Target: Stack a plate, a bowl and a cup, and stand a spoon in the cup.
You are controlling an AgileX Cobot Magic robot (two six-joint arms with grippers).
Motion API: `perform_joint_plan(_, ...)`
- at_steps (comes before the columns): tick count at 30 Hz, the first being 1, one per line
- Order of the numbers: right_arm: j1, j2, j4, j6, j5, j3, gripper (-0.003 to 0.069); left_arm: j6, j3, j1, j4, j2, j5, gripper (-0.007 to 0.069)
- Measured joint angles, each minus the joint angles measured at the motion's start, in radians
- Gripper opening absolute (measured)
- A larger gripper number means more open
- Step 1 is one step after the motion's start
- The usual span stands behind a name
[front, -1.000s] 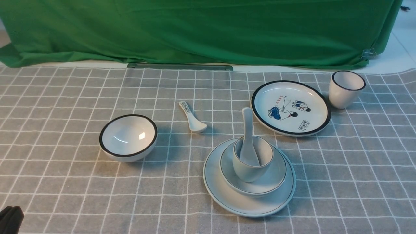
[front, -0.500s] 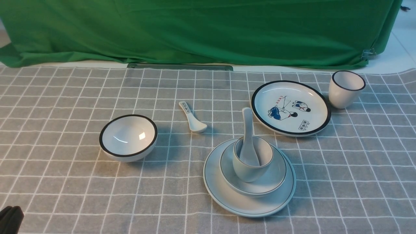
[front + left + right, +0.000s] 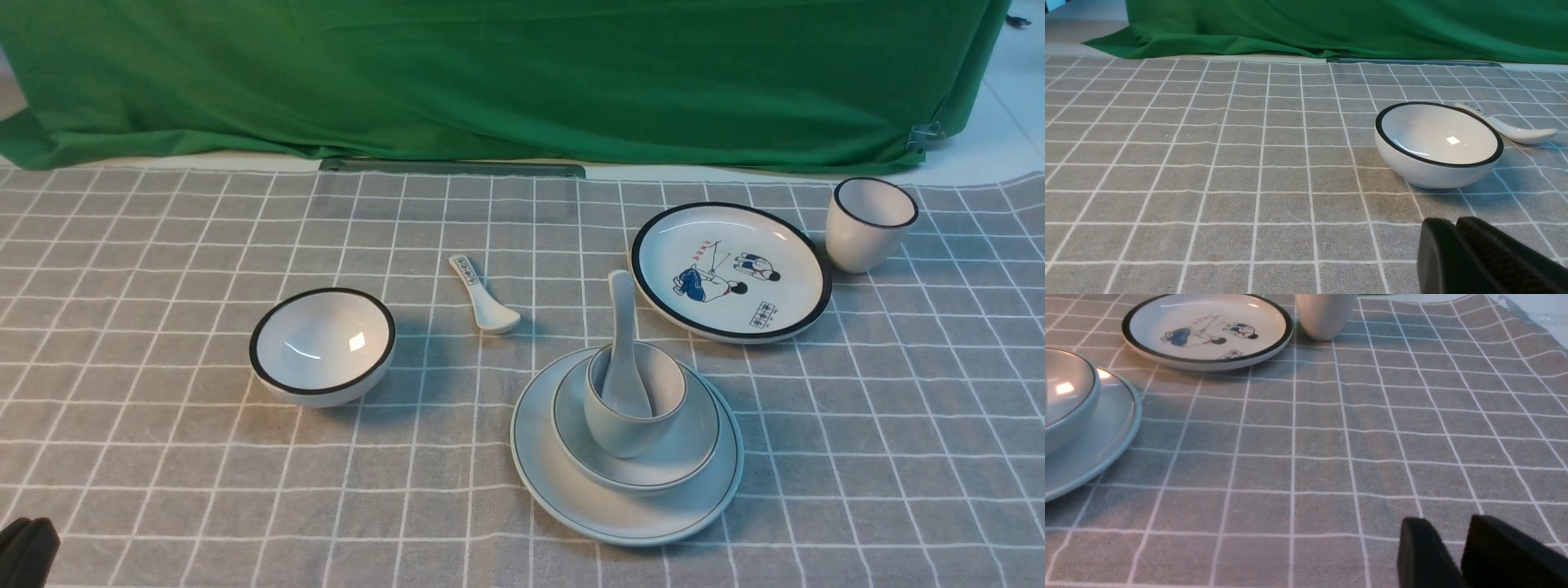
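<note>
left gripper (image 3: 1457,228): pads pressed together, holding nothing; lower right of its wrist view, parked clear of the dishes.
right gripper (image 3: 1453,535): narrow gap between pads, empty; bottom right of its wrist view, over bare cloth.
spoon (image 3: 625,353): bowl end down in the cup, handle leaning on the far rim, so it stands.
cup (image 3: 634,400): nested in the bowl (image 3: 678,457).
plate (image 3: 571,490): base of the stack, lower centre-right of the front view.
status: stack looks complete.
black-rimmed set: unused, its plate close behind the stack.
</note>
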Motion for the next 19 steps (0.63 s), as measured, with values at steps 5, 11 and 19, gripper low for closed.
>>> perform_joint_plan(5,0.000,0.000,0.000,0.000,0.000,0.000,0.0215,0.000,0.000,0.000,0.000,0.000,0.000,0.0017)
perform_joint_plan(11,0.000,0.000,0.000,0.000,0.000,0.000,0.0231,0.000,0.000,0.000,0.000,0.000,0.000,0.0017)
perform_joint_plan(19,0.000,0.000,0.000,0.000,0.000,0.000,0.0238,0.000,0.000,0.000,0.000,0.000,-0.001,0.0017)
